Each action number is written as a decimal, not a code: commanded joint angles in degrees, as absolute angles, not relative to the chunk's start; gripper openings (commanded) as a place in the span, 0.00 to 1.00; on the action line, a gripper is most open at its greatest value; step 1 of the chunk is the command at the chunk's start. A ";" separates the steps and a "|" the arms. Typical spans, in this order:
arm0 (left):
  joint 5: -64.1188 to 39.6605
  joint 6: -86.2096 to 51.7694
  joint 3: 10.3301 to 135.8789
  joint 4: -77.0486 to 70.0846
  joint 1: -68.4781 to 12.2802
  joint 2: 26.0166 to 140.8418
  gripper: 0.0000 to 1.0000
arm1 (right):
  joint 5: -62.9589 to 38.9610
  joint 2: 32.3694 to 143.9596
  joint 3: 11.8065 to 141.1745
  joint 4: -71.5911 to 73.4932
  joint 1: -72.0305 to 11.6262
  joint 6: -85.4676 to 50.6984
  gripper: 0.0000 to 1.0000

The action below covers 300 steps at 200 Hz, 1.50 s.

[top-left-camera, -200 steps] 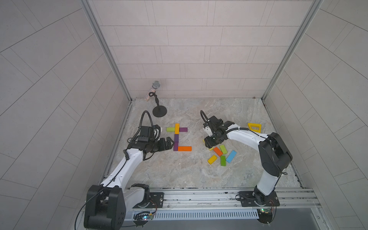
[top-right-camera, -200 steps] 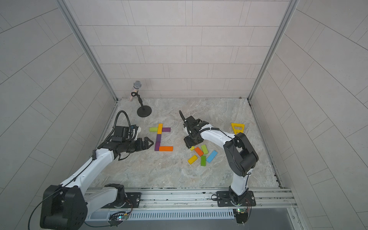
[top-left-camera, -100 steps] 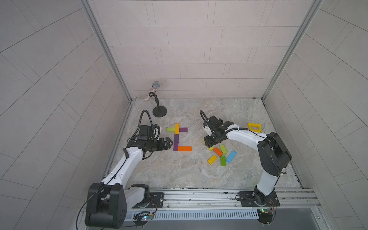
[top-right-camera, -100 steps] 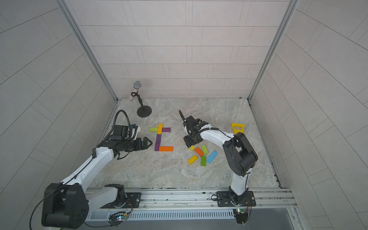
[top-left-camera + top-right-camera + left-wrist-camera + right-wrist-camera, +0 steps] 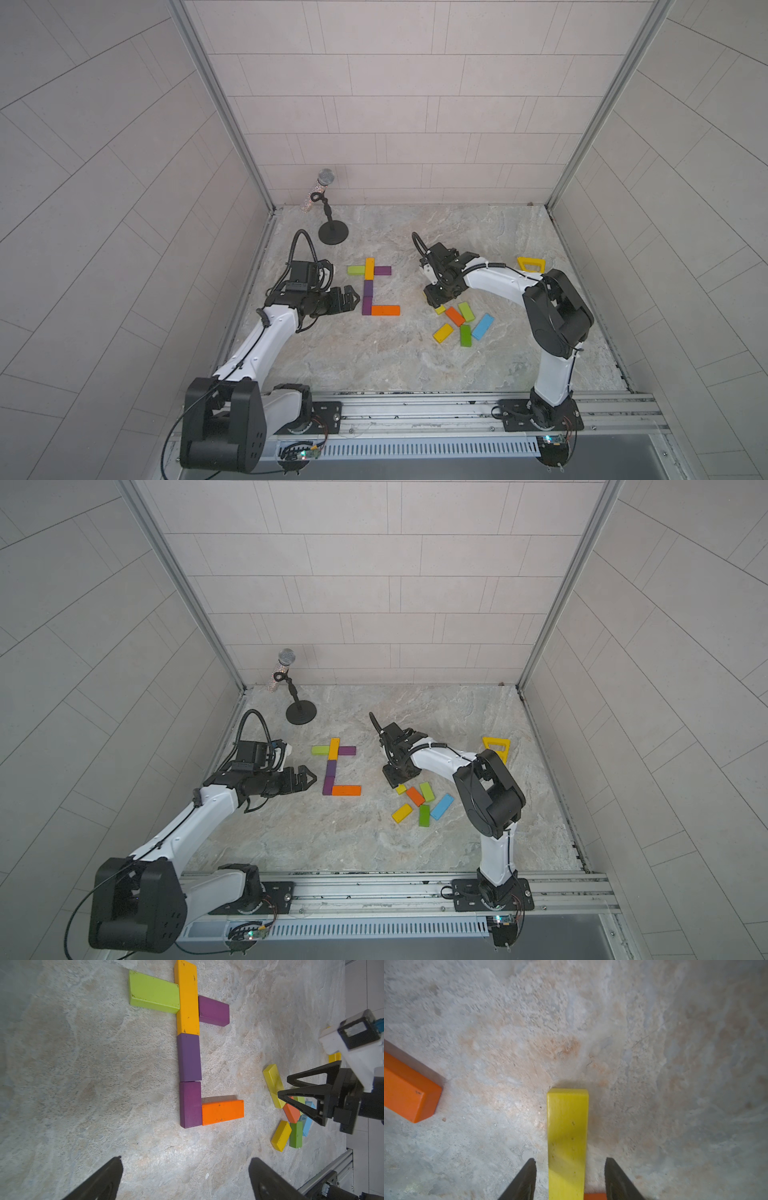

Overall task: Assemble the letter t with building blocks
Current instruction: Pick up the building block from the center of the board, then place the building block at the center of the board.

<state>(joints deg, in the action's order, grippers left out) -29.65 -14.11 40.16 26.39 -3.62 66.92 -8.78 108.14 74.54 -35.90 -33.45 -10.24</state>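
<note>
Robot lab cell (tiled walls (image 5: 374,104), aluminium rail (image 5: 415,411))

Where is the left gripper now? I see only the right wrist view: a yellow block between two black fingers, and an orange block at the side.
Observer: The left gripper hangs open and empty beside the letter's purple stem, not touching it.
Operator: How many loose blocks lie near my yellow block?
Observer: Five: an orange block, a loose lime green block, a light blue block, a second yellow block and a dark green block.
Operator: What forms the crossbar?
Observer: A lime green bar block and a purple bar block flank an amber upright block.
</note>
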 commanded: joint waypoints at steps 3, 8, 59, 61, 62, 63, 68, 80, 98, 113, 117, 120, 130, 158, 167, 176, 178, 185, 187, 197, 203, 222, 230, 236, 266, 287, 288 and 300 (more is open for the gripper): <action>-28.55 -13.67 41.55 26.27 -3.42 67.32 1.00 | -8.00 110.43 76.85 -38.23 -33.77 -8.79 0.54; -28.38 -13.63 41.55 26.28 -3.36 67.49 1.00 | -8.13 110.95 77.25 -38.55 -33.77 -8.69 0.54; -28.29 -13.89 41.65 25.93 -3.38 68.42 1.00 | -8.09 112.78 78.40 -39.90 -33.80 -8.26 0.51; -28.30 -13.89 41.66 25.93 -3.37 68.39 1.00 | -8.09 112.83 78.40 -39.90 -33.81 -8.20 0.50; -28.30 -13.89 41.62 25.93 -3.40 68.38 1.00 | -8.09 112.83 78.40 -39.90 -33.78 -8.23 0.50; -28.30 -13.89 41.59 25.93 -3.37 68.43 1.00 | -8.09 112.84 78.40 -39.86 -33.81 -8.20 0.50; -28.30 -13.97 41.64 25.93 -3.42 68.38 1.00 | -8.08 112.98 78.31 -39.75 -33.75 -8.24 0.49; -28.30 -13.97 41.61 25.93 -3.47 68.31 1.00 | -8.24 113.20 78.15 -39.62 -33.75 -8.45 0.46; -28.32 -14.13 41.55 25.85 -3.54 68.37 1.00 | -8.69 113.47 78.05 -39.78 -33.94 -8.85 0.42; -28.30 -14.20 41.62 25.84 -3.60 68.30 1.00 | -8.36 113.31 78.05 -39.96 -34.25 -8.79 0.37; -28.31 -14.30 41.56 25.85 -3.67 68.21 1.00 | -8.08 113.22 78.17 -39.98 -34.34 -8.71 0.36; -28.30 -14.25 41.63 25.84 -3.64 68.08 1.00 | -7.90 113.25 78.14 -40.07 -34.45 -8.68 0.35; -28.19 -14.27 41.66 25.84 -3.64 67.93 1.00 | -7.39 113.19 78.31 -40.33 -34.62 -8.44 0.33; -27.27 -14.06 41.83 26.18 -3.68 67.33 1.00 | -5.62 113.64 79.20 -40.86 -34.63 -8.97 0.25; -27.06 -14.06 41.80 26.28 -3.75 67.18 1.00 | -4.90 113.80 79.89 -41.22 -34.65 -9.60 0.23; -26.83 -13.97 41.89 26.36 -3.75 66.94 1.00 | -4.51 114.03 81.05 -41.66 -34.67 -10.47 0.20; -26.77 -13.97 41.87 26.36 -3.75 66.94 1.00 | -4.36 114.11 81.35 -41.84 -34.64 -10.72 0.20; -26.67 -13.97 41.85 26.45 -3.64 66.96 1.00 | -4.07 114.40 82.60 -42.46 -34.50 -12.06 0.18; -26.64 -13.95 41.84 26.48 -3.66 66.88 1.00 | -3.97 114.66 83.21 -42.77 -34.35 -12.77 0.18; -26.57 -13.89 41.90 26.32 -3.64 66.88 1.00 | -4.35 115.41 85.22 -43.72 -33.82 -15.49 0.16; -26.46 -13.89 41.92 26.30 -3.69 66.88 1.00 | -4.81 115.87 86.21 -43.87 -33.34 -17.26 0.15; -26.23 -14.41 41.54 25.54 -3.65 66.89 1.00 | -7.25 117.30 89.28 -43.70 -31.64 -22.99 0.13; -26.27 -14.66 41.23 24.81 -3.65 66.91 1.00 | -7.69 118.11 90.76 -43.73 -31.14 -24.94 0.13; -26.25 -14.91 40.91 24.26 -3.64 66.96 1.00 | -7.74 118.86 92.02 -43.88 -30.79 -26.03 0.13; -26.20 -15.29 40.27 22.80 -3.64 66.55 1.00 | -7.08 122.51 98.04 -45.79 -28.82 -29.84 0.15; -26.24 -15.38 40.08 22.20 -3.67 66.47 1.00 | -6.15 124.67 101.36 -47.02 -28.06 -30.29 0.14; -26.21 -15.38 40.08 22.18 -3.63 66.50 1.00 | -6.11 124.74 101.48 -47.07 -28.05 -30.31 0.14; -26.28 -15.55 39.91 21.93 -3.64 66.42 1.00 | -5.83 125.85 103.01 -47.92 -28.02 -30.17 0.13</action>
<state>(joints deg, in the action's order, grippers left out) -26.76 -15.62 40.23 23.73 -3.64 67.61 -7.22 123.96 99.92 -44.16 -28.01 -27.38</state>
